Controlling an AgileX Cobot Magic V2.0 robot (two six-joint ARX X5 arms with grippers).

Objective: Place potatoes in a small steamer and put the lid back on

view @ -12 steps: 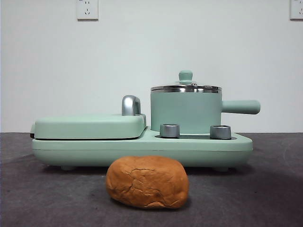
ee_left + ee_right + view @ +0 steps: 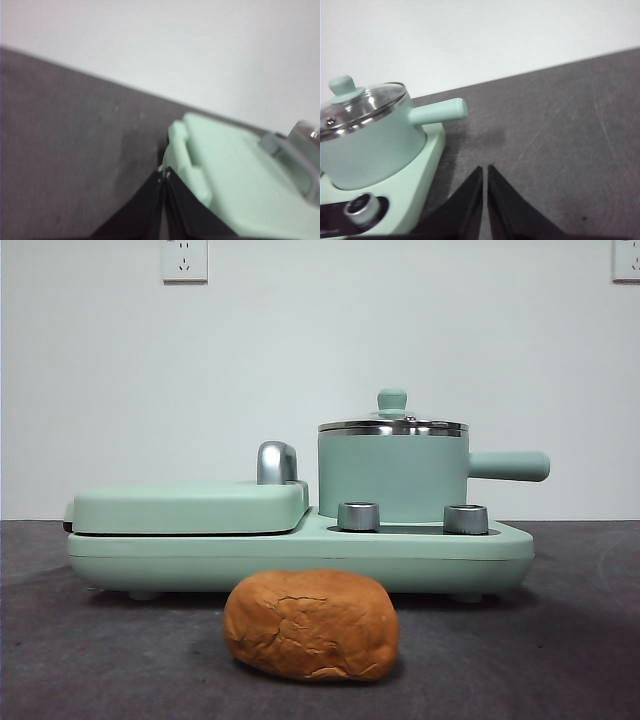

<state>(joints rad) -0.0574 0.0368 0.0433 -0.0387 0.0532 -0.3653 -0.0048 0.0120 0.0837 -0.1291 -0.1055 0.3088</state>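
Mint-green dominates the front view: the small steamer stands right of centre on its base unit, side handle pointing right, with the lid seated on its steel rim; the potatoes, one cracked orange-brown lump, lie on the dark table at lower centre, just in front of the base and apart from it; the closed griddle cover fills the left half of the unit; no arm shows here.

Left wrist view: the left gripper rises at lower centre, jaws pressed together on nothing, near the hinged griddle corner; table fills the left of the frame; neither lump nor lid appears.

Right wrist view: the right gripper sits at lower centre, jaws nearly together and empty, over bare table; the steamer is at the left, its glass lid and green knob plainly in place.

By my judgement nothing is done yet: lid off, lump in, lid back all remain. Only the front view shows the lump; only the wrist views show the grippers.
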